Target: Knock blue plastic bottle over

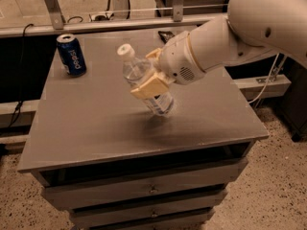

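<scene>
The blue plastic bottle (144, 80) is clear, with a white cap at its upper left. It is tilted, cap leaning left, over the middle of the grey table (96, 128), and its base is near or just above the tabletop. My gripper (149, 72) is shut on the bottle's middle. One tan finger (149, 86) lies across the bottle's front and the other shows behind it. The white arm reaches in from the upper right.
A blue Pepsi can (72, 54) stands upright at the table's far left corner. A small black object (166, 34) lies at the far edge behind the arm. Drawers (148, 188) sit below the tabletop. A rail and cables run behind the table.
</scene>
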Tool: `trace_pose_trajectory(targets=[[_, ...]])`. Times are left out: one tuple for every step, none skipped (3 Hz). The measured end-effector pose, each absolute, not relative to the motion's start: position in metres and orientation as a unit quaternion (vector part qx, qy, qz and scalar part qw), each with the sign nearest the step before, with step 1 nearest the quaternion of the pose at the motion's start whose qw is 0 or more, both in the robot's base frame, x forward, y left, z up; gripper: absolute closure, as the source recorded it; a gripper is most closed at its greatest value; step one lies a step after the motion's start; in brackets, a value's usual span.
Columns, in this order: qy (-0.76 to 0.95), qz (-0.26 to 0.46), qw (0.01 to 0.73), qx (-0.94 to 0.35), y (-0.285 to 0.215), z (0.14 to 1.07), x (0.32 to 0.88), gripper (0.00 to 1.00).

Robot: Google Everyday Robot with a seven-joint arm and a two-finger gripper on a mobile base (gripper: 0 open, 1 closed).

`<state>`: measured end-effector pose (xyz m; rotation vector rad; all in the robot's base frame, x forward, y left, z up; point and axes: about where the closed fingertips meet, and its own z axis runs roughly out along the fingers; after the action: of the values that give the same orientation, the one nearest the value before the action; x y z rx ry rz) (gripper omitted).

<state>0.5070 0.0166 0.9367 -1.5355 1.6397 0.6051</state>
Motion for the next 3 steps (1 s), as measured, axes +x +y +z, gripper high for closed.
trace_pose_trajectory(targets=[[0.672, 0.159, 0.317, -0.65, -0.022, 0.898, 0.535, 0.98], [0.678, 0.131, 0.277, -0.669, -0.035, 0.877, 0.546, 0.75], [0.67, 0.127, 0.252, -0.687, -0.023, 0.863, 0.548, 0.53]])
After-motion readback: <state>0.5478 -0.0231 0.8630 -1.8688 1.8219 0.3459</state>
